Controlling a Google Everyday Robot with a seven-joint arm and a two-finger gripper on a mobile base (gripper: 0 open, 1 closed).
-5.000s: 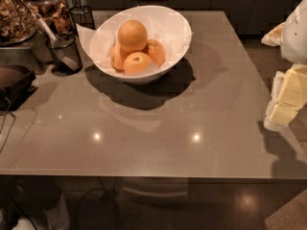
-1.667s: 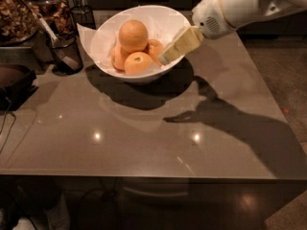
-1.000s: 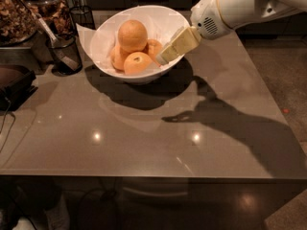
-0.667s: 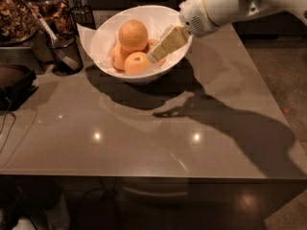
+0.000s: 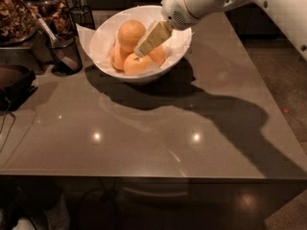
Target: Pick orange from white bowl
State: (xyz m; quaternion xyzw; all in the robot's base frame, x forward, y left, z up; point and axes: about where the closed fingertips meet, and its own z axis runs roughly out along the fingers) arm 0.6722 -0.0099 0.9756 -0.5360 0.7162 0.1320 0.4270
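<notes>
The white bowl (image 5: 103, 37) with paper lining stands at the back of the grey table (image 5: 158, 128). It holds the large pale orange (image 5: 130, 32) on top and smaller oranges (image 5: 136, 64) below and beside it. My gripper (image 5: 144, 48) reaches in from the upper right over the bowl. Its cream fingers (image 5: 152, 37) point down-left, and their tips lie just right of the large orange and above the front small orange.
A black wire-mesh cup (image 5: 64, 54) with a utensil stands left of the bowl. Another mesh cup (image 5: 81, 16) and food containers (image 5: 17, 18) are at the back left. A dark tray (image 5: 12, 83) lies at the left edge. My arm's shadow crosses the table's right half.
My arm came in from the right edge and has moved left over the bowl. The fingertips went a little further left over the oranges inside. The oranges have not moved.
</notes>
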